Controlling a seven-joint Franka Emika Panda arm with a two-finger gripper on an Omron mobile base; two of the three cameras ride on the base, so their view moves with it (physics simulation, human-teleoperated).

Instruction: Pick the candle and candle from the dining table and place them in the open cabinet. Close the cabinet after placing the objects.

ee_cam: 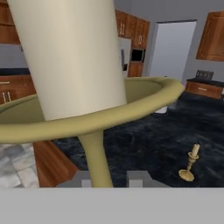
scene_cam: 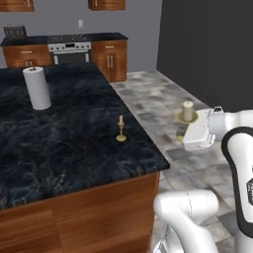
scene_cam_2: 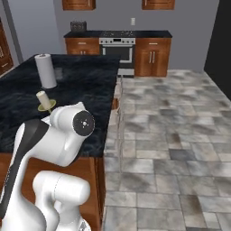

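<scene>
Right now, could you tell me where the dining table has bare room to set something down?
The dining table is bare between the paper-towel roll and the thin candle, and along its near edge. Crowded: nowhere really. The gripper holds the thick candle over the floor, beyond the table's right edge.

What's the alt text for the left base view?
The end effector holds the thick candle by its brass holder, off the dining table and over the tiled floor. The taper candle and a paper-towel roll stand on the table.

Home kitchen: steel oven between wooden base cabinets, marble-top island, tiled floor, probably toaster on counter.
</scene>
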